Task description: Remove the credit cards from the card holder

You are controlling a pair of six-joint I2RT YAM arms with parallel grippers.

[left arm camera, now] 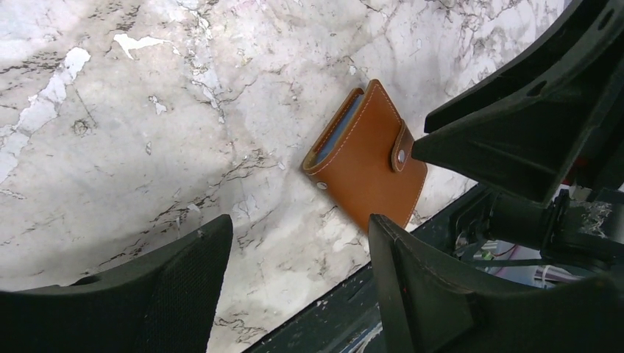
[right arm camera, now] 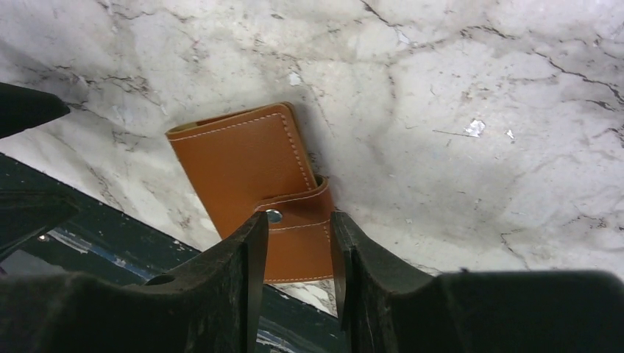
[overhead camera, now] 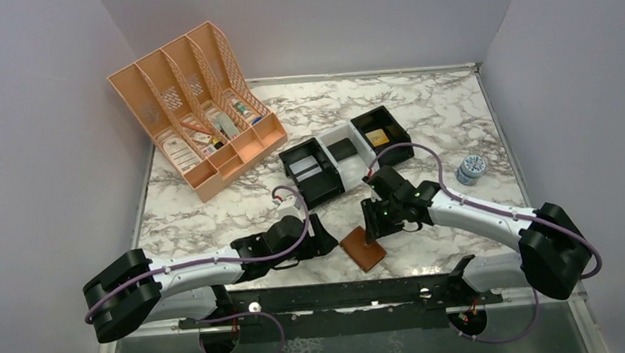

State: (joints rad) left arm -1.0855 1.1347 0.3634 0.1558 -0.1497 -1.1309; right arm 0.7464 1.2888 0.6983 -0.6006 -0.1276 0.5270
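The card holder [overhead camera: 362, 248] is a brown leather wallet lying folded shut on the marble, close to the table's front edge. Its snap tab [right arm camera: 294, 213] is fastened. The credit cards stay inside it; only a blue-grey edge [left arm camera: 338, 132] shows at the wallet's open side. My right gripper [right arm camera: 298, 217] hangs right over the tab, with its jaws a narrow gap apart and straddling it. It also shows in the top view [overhead camera: 369, 226]. My left gripper [left arm camera: 298, 220] is open wide over bare marble just left of the wallet [left arm camera: 368, 165], holding nothing.
Black and white trays [overhead camera: 345, 153] stand behind the wallet. An orange file organizer [overhead camera: 196, 110] fills the back left. A small round jar [overhead camera: 471, 168] sits at the right. The dark front rail [overhead camera: 342, 295] runs just below the wallet.
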